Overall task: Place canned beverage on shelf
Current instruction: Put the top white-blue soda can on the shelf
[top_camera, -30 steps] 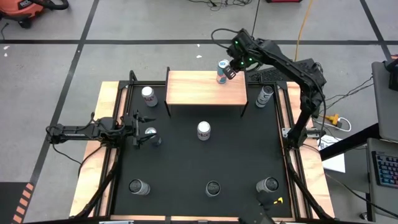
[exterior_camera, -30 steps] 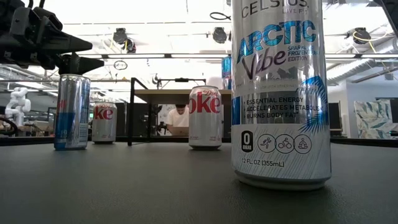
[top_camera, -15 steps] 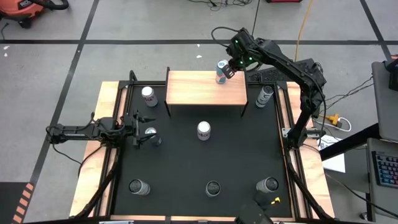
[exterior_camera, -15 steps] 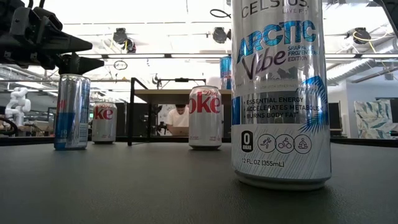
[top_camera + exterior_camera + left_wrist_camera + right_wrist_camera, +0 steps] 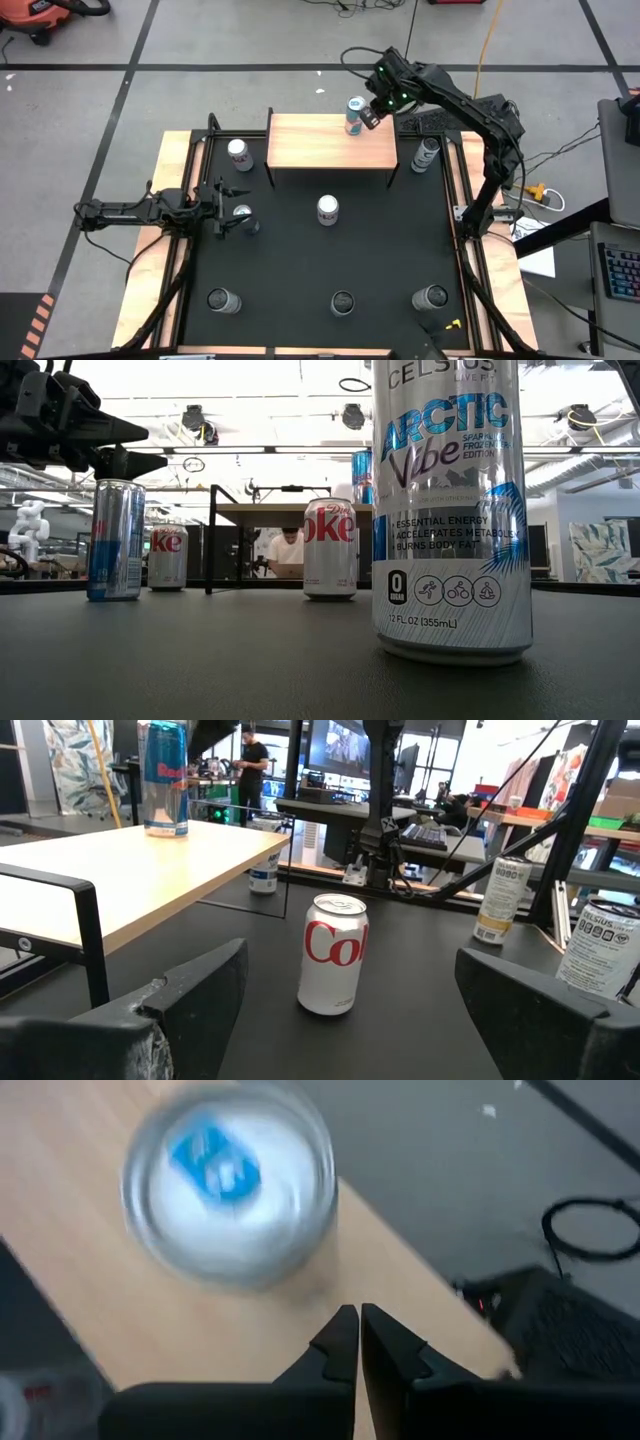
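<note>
The shelf (image 5: 330,142) is seen as a small low table with a rectangular top of light natural wood and thin black metal legs. It is placed at the far edge of the black work surface, about in the middle between both sides. One canned beverage (image 5: 354,115) is set upright on the top, near the far edge and toward the right end (a slim blue and silver can with a blue tab on its silver lid). From the left wrist view, the same can (image 5: 164,778) is shown standing straight on the wooden top (image 5: 130,870).
</note>
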Robot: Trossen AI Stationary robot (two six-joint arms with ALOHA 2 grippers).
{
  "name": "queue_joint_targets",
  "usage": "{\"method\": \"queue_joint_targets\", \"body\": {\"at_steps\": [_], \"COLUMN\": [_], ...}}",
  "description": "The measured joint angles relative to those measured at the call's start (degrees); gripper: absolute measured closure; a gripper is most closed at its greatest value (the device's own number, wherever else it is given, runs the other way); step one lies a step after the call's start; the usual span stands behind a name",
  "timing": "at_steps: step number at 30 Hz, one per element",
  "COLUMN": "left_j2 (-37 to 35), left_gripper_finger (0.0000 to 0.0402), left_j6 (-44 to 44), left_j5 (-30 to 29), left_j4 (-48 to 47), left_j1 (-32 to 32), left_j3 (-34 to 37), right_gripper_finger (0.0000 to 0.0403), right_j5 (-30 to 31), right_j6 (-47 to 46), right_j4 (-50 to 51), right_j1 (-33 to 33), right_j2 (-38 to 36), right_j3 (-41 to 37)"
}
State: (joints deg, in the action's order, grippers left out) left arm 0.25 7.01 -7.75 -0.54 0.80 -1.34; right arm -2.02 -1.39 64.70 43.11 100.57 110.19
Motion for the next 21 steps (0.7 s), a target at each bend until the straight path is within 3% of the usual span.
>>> {"method": "queue_joint_targets", "body": {"at_steps": [8, 21], "left_j2": [-0.02, 0.01], "left_gripper_finger": [0.0041, 0.0041], "left_j6": [0.02, 0.04], "left_j5": [-0.02, 0.0], "left_j4": [-0.01, 0.0], "left_j1": [-0.02, 0.0], "left_j3": [0.0, 0.0], "right_gripper_finger": [0.0403, 0.0403], "right_j5": [12.49, 12.52], "right_j6": [0.57, -0.93], "right_j4": [6.79, 8.84], "right_j1": [-0.19, -0.2], "right_j2": [-4.64, -12.81], "right_j3": [0.02, 0.02]}}
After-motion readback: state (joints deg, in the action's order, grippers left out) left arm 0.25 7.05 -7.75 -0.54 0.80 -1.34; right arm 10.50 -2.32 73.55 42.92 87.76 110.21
